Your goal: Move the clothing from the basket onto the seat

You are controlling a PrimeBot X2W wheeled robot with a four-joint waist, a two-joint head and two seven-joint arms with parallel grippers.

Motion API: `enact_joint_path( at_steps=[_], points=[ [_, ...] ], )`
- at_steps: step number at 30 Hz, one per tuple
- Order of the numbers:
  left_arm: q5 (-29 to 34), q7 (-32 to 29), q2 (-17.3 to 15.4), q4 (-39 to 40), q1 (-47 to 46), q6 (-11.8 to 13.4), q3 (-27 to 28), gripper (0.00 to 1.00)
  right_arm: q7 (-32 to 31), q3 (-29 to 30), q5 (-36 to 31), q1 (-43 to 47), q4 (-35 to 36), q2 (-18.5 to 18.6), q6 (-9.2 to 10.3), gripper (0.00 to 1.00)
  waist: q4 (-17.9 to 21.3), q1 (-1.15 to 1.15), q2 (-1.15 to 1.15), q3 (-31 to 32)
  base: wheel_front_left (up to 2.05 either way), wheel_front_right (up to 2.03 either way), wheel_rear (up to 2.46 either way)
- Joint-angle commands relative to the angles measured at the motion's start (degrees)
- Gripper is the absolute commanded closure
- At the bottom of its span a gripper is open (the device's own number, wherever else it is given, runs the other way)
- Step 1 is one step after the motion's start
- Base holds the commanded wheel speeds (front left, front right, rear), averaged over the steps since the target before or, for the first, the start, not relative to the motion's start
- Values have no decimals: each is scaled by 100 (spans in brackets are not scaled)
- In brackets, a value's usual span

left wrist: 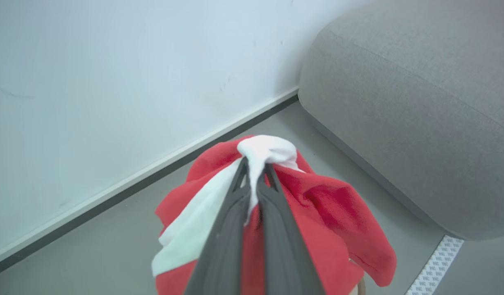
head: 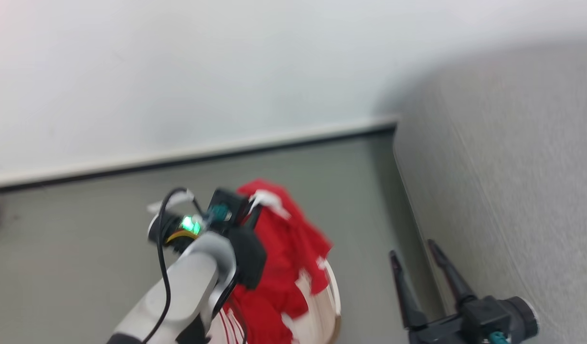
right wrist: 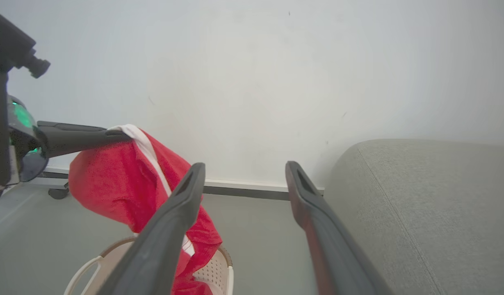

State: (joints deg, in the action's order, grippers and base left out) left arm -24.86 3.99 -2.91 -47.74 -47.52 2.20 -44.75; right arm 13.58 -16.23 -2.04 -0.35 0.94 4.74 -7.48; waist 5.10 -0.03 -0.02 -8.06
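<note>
Pinching a white fold of the red clothing (left wrist: 325, 205) in the left gripper (left wrist: 256, 164), jaws pressed together on the cloth right at the fingertips. Hanging from that pinch in loose folds, red with a white band, held up above the cream basket (right wrist: 219, 266). More red cloth down inside the basket in the right wrist view; hard to tell whether joined to the hanging piece.

In the blurred head view, at about 6 o'clock: red bundle draped beside the pale left forearm (head: 178, 296), with the basket's rim just beneath it toward 5 o'clock.

At 4 to 5 o'clock there: right gripper (head: 413, 251), jaws spread wide, fingers pointing toward 12 o'clock, apart from the cloth and just beside the edge of the seat (head: 513, 167).

Light grey, textured, rounded at the corner; filling the 3 o'clock side of the head view and the 1 to 4 o'clock part of the left wrist view, near the basket but not touching the cloth.

Beyond, toward 12 o'clock: white wall (head: 178, 71), pale skirting board (head: 226, 150) with a dark lower line, grey floor (head: 83, 248). On the floor at 5 o'clock in the left wrist view, by the seat's foot: white patterned strip (left wrist: 436, 262).
</note>
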Motion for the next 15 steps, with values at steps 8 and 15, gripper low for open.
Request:
enact_joint_path(
  at_steps=[8, 15],
  points=[
    [-561, -217, 5, 896, -605, 343, -565, 100, -381, -372, 48, -141, 16, -47, -2, 0, -772, 3, 2, 1518, 0, 0, 0],
    [-932, -187, 4, 1405, -938, 457, -1027, 100, -661, -522, -25, -526, -128, -72, -2, 0, -701, 3, 2, 1643, 0, 0, 0]
  ],
)
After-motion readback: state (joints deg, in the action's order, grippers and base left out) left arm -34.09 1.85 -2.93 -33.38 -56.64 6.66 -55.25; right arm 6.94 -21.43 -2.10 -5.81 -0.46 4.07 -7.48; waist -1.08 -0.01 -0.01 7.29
